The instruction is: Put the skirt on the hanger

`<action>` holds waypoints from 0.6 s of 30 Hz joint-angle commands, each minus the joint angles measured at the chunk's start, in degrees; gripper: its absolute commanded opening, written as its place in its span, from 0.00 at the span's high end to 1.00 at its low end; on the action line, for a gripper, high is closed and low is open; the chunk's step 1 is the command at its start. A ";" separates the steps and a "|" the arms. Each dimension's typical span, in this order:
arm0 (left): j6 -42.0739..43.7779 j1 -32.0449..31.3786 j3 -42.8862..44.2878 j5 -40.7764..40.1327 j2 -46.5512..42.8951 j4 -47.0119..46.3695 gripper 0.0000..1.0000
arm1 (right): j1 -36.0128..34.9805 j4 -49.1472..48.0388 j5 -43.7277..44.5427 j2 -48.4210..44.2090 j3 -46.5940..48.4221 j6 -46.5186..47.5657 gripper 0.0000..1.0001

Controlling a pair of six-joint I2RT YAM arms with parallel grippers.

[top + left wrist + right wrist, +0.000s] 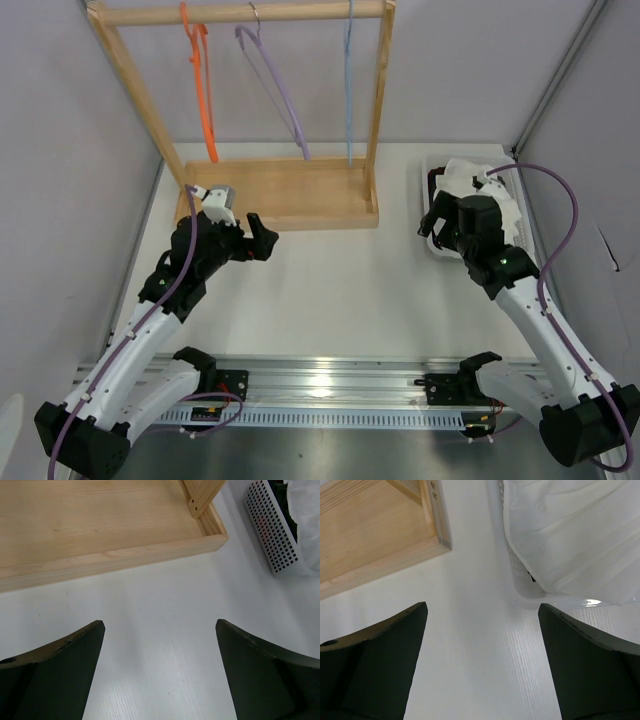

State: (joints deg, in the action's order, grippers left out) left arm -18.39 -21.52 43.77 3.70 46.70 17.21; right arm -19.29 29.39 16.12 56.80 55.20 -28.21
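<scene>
The white skirt (470, 182) lies bunched in a white perforated basket (428, 180) at the right of the table; it also shows in the right wrist view (570, 535), draped over the basket's edge. The orange hanger (203, 95) hangs from the wooden rack's top bar at the left. My right gripper (432, 222) is open and empty, just in front of the basket's near left corner, over bare table (480, 645). My left gripper (262, 238) is open and empty over the table (160, 650), just in front of the rack's base.
A wooden rack (290, 195) with a tray base stands at the back. A lilac hanger (275, 90) and a pale blue hanger (348, 80) hang beside the orange one. The basket (272, 530) shows dark cloth inside. Grey walls close in both sides.
</scene>
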 commanded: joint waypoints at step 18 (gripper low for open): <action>-0.50 -0.28 0.88 3.50 0.41 -1.04 0.01 | 29.65 7.00 -13.05 13.86 12.12 -4.75 0.03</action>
State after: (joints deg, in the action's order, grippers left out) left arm -18.48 -21.52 43.77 5.28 47.13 17.28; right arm 6.72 34.28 5.96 68.90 64.45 -31.20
